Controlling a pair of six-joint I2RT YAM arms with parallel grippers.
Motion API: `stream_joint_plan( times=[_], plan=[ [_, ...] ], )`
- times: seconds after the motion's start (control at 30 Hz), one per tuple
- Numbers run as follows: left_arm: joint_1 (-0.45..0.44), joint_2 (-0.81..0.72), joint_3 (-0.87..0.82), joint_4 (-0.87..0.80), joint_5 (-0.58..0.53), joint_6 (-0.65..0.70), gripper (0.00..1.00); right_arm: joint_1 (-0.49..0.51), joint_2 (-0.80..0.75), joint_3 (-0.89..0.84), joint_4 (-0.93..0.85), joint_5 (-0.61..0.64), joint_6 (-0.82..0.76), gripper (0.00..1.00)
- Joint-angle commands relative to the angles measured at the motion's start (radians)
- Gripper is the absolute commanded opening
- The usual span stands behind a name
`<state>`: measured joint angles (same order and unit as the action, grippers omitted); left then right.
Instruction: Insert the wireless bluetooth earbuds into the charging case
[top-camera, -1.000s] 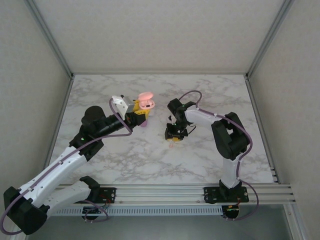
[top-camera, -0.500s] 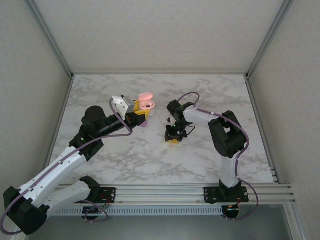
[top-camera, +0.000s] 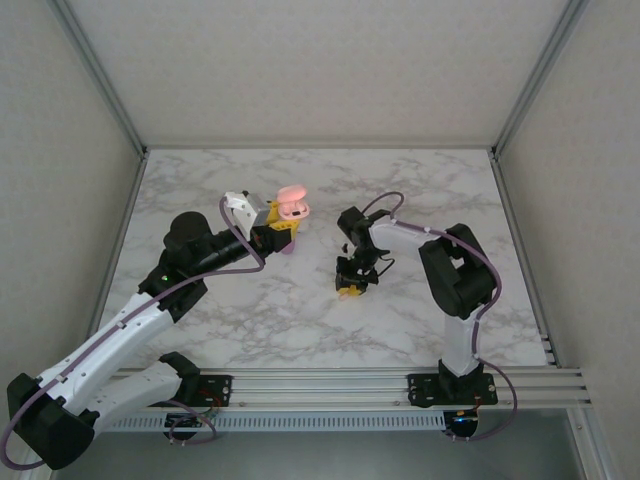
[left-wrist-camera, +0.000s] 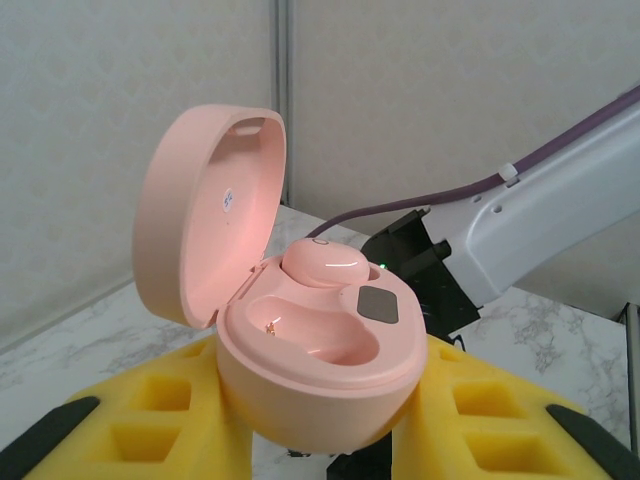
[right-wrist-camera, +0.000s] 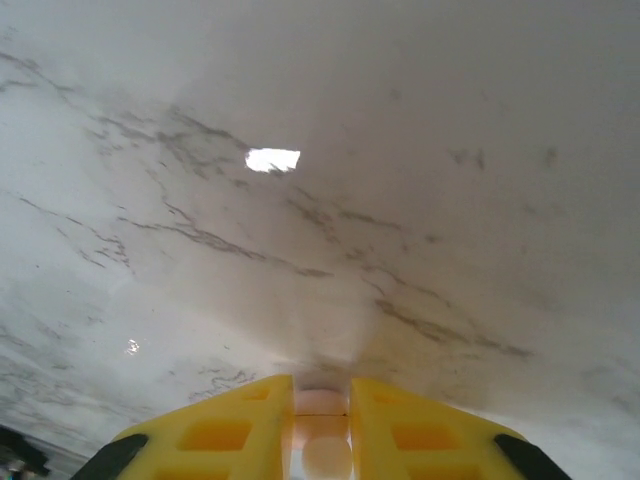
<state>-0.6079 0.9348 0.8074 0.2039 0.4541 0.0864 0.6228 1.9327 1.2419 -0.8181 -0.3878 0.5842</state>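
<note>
The pink charging case sits lid-open between the yellow fingers of my left gripper, which is shut on it. One peach-pink earbud rests in its far slot; the near slot is empty. From above, the case is held over the table's middle-left by the left gripper. My right gripper is down at the marble table, its fingers shut on a second peach-pink earbud. In the right wrist view that bud is pinched between the gripper's yellow pads.
The white marble table stretches out around both arms, with walls on three sides. The right arm's white link and purple cable cross behind the case in the left wrist view. A rail runs along the near edge.
The right gripper has moved a little toward the near edge, dropped onto the earbud that lay on the table, and closed on it. The left arm with the case has not moved.
</note>
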Motion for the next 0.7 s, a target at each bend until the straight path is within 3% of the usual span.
stream_joint_plan(
  times=[0.0, 0.1, 0.2, 0.37, 0.47, 0.67],
  plan=[
    [-0.001, -0.013, 0.007, -0.001, 0.0, 0.017, 0.17, 0.008, -0.048, -0.035, 0.004, -0.031, 0.137, 0.22],
    [-0.001, -0.018, 0.007, -0.004, 0.0, 0.017, 0.17, 0.006, -0.062, -0.026, -0.006, -0.017, 0.146, 0.23],
    [-0.002, -0.019, 0.012, -0.013, 0.0, 0.019, 0.17, 0.008, -0.084, 0.012, -0.043, 0.017, 0.125, 0.32],
    [-0.002, -0.031, 0.011, -0.015, -0.01, 0.018, 0.17, 0.009, -0.118, 0.073, -0.116, 0.171, -0.073, 0.37],
    [-0.001, -0.042, 0.014, -0.027, -0.018, 0.026, 0.17, 0.01, -0.132, 0.063, -0.04, 0.098, -0.216, 0.4],
    [-0.001, -0.06, 0.022, -0.051, -0.035, 0.031, 0.17, 0.009, -0.036, 0.127, -0.02, 0.017, -0.337, 0.44]
  ],
)
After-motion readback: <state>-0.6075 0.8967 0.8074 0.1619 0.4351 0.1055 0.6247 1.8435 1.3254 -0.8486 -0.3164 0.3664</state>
